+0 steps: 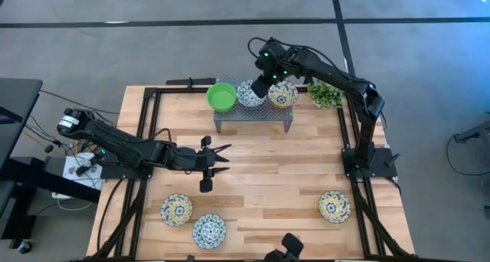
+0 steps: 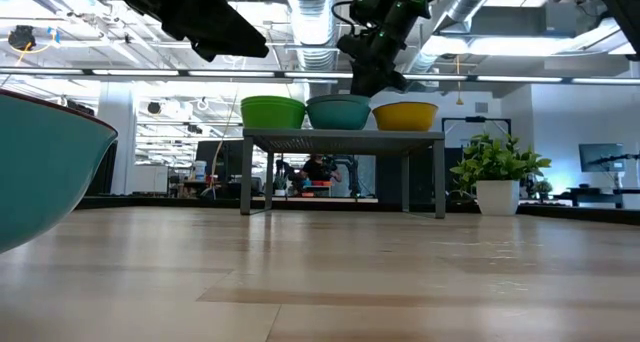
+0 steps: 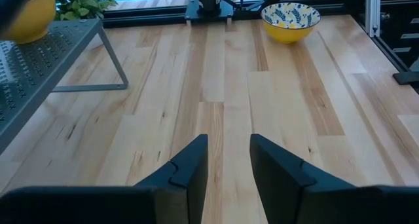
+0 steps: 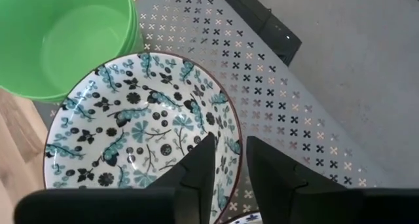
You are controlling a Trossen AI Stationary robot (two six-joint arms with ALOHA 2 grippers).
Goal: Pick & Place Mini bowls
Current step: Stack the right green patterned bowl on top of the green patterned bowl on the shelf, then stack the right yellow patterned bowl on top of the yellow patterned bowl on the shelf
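A grey perforated rack (image 1: 253,115) stands at the table's far middle. It carries a bright green bowl (image 1: 221,96), a white bowl with blue pattern (image 1: 246,95) and a white bowl with yellow pattern (image 1: 284,96). In the right wrist view the green bowl (image 4: 72,40) shows a second green rim under it. My right gripper (image 4: 231,158) hovers open over the blue-pattern bowl (image 4: 131,132), one finger inside its rim (image 4: 237,142) and one outside, with a gap showing. My left gripper (image 1: 227,156) is open above bare table, near the middle.
Three more bowls sit near the table's near edge: a yellow-pattern one (image 1: 176,209), a blue-pattern one (image 1: 208,230) and another yellow-pattern one (image 1: 334,206). A small leafy plant (image 1: 325,93) stands right of the rack. Bare wood lies between the rack and these bowls.
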